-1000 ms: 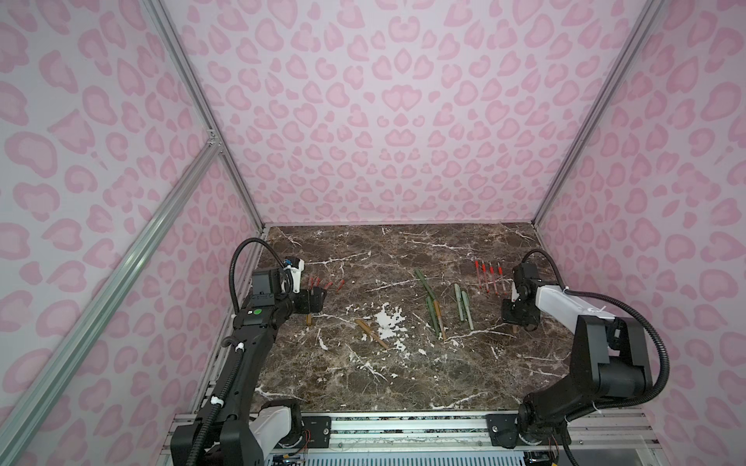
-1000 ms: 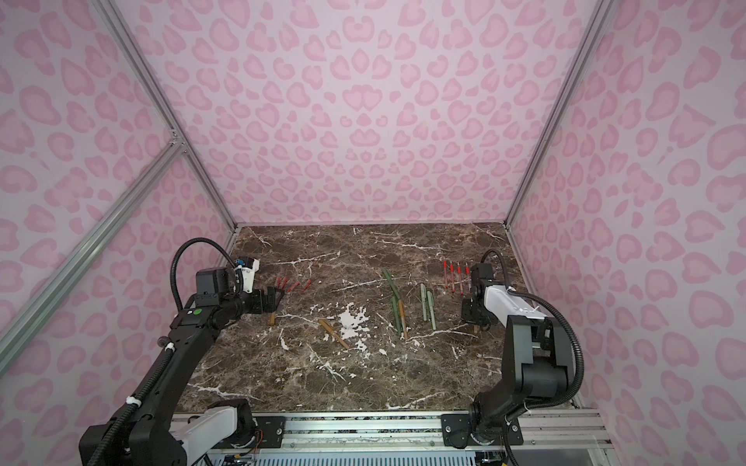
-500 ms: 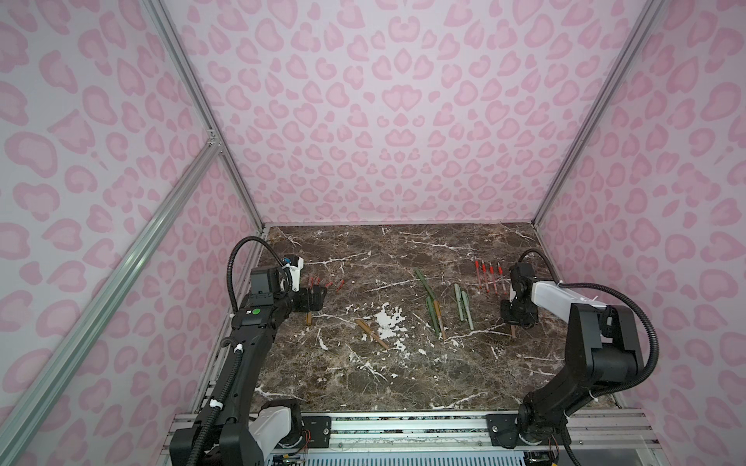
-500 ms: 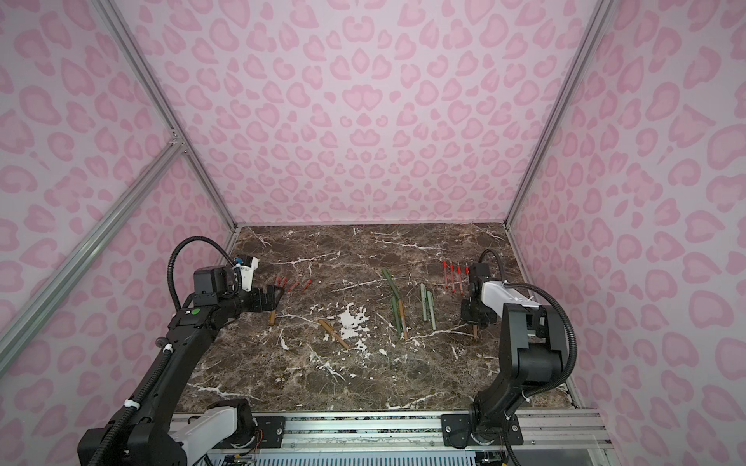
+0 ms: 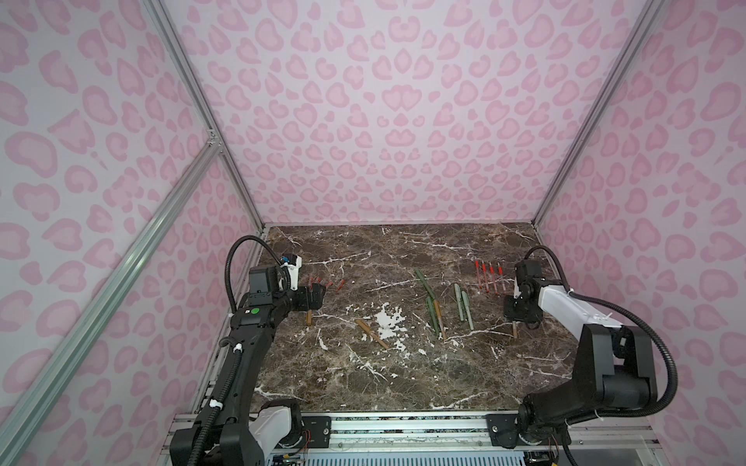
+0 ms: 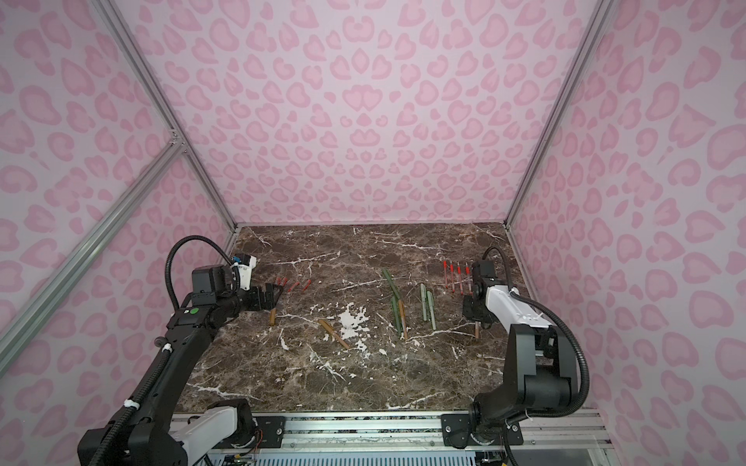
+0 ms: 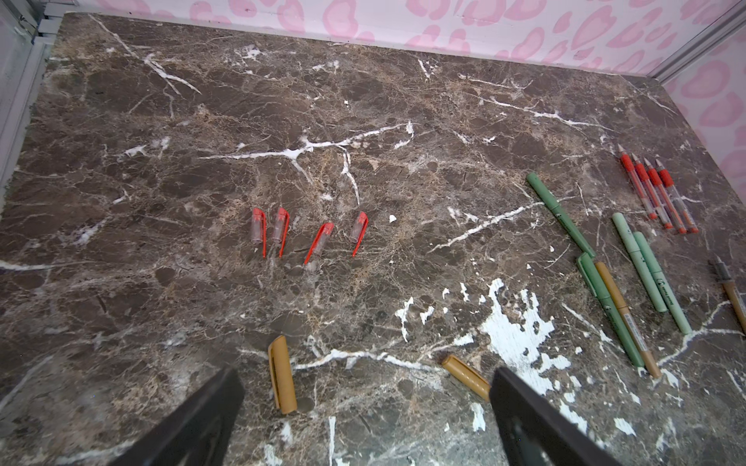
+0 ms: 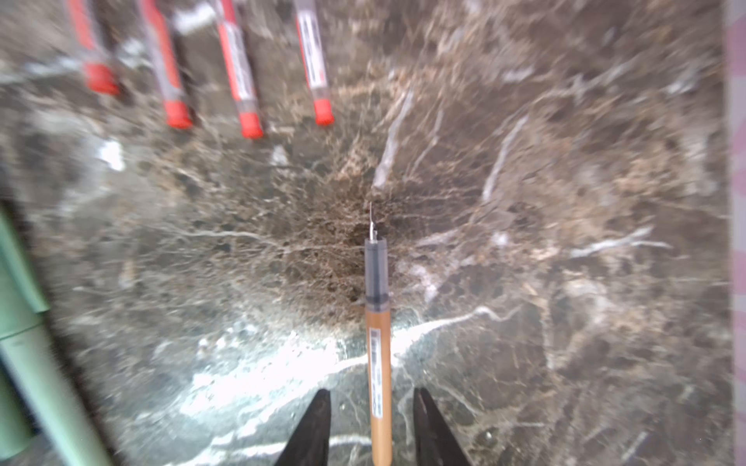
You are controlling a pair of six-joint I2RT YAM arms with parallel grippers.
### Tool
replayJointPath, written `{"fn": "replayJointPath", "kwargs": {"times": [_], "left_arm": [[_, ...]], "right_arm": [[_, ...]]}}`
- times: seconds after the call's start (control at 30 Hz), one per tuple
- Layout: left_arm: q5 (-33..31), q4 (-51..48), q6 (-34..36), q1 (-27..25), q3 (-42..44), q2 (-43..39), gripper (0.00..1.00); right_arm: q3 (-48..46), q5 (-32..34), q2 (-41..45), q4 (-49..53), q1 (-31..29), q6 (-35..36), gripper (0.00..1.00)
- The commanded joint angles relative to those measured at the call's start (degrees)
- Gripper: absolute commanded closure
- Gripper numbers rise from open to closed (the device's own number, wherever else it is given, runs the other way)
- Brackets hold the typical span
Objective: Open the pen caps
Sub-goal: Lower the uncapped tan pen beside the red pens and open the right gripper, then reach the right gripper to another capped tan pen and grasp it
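lab test booth: pink-print walls [image 5: 363, 121], aluminium frame [image 5: 189, 80], marble tabletop [image 5: 403, 383]

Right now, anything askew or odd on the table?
Minor only: one red-clipped clear plastic cap lies slanted out of its row of four, and a white patch on the brown marble tabletop looks scuffed.

Near edge of the bench [image 5: 363, 383] is bare for me; green pens [image 7: 604, 300] block the middle, red caps [image 7: 278, 226] far left.
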State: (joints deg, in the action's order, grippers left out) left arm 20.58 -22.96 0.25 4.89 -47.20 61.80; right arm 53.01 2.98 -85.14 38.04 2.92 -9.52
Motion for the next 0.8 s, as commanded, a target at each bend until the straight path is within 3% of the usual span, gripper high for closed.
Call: {"fn": "replayJointPath", "kwargs": {"times": [0.0, 0.13, 0.3, 0.53, 0.77], "left_arm": [[0.7, 0.8, -0.1, 0.2, -0.3, -0.3, 0.00], [0.9, 1.2, 0.0, 0.4, -0.1, -0.1, 0.00], [1.2, 1.8, -0.3, 0.7, 0.2, -0.3, 0.02], [1.3, 1.6, -0.3, 0.8, 0.2, -0.7, 0.02], [1.6, 1.1, -0.4, 0.9, -0.5, -0.1, 0.02]], "right_arm": [[0.4, -0.6, 3.9, 2.9, -1.8, -1.1, 0.62], [0.3, -5.6, 9.2, 2.1, -7.0, -4.1, 0.61], [2.2, -9.3, 9.2, -1.5, -19.9, -9.5, 0.62], [10.0, -9.0, -0.3, -2.5, -35.5, -12.1, 0.63], [17.9, -9.0, -10.8, -4.1, -46.3, -12.7, 0.61]]}}
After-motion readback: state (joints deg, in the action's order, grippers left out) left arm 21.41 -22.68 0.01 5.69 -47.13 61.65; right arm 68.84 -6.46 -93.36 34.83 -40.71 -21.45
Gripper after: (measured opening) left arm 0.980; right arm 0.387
